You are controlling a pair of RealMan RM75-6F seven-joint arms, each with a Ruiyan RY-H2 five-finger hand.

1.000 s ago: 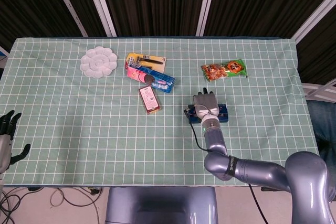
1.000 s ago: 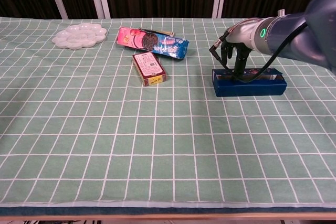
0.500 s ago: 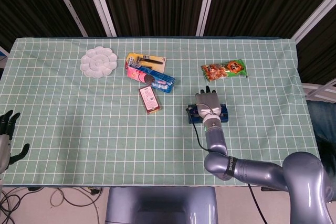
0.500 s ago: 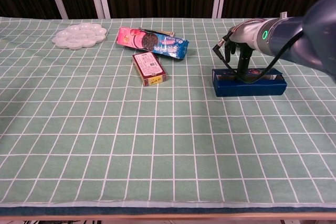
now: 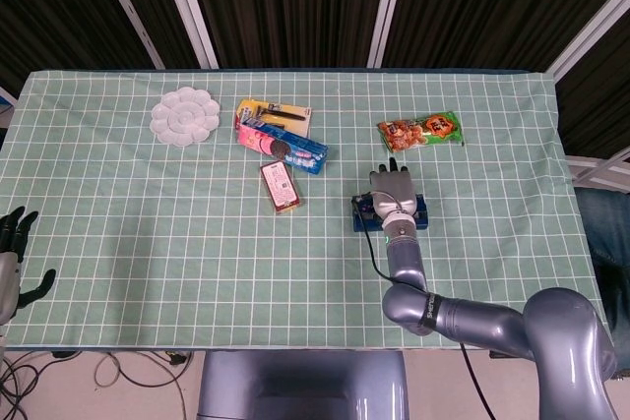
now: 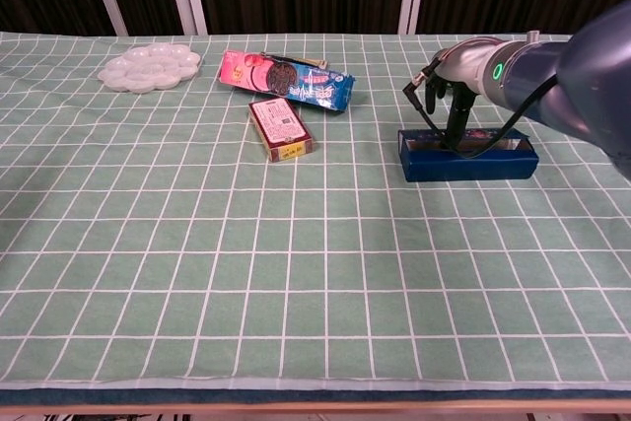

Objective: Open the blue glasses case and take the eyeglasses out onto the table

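Since a second ago the right hand (image 6: 449,96) has drifted slightly toward the far-right end of the blue glasses case (image 6: 469,156); its fingers (image 6: 455,120) hang down, loosely bunched, tips reaching into or onto the top of the case; whether they pinch anything I cannot tell. The case sits directly beneath that hand, long side running left to right, and it seems to show an open top with a pale lining, though the eyeglasses themselves are not discernible. It looks rigid and light, likely to skid on the checked tablecloth (image 5: 148,233) if pulled without bracing; the glasses inside would be thin and fragile, best taken by the bridge or frame, not the lenses. Nearside of the hand the cloth lies bare for setting them down; a snack packet (image 5: 420,132) sits beyond it; the left hand (image 5: 12,253) hangs spread, holding nothing, far off at the table edge.
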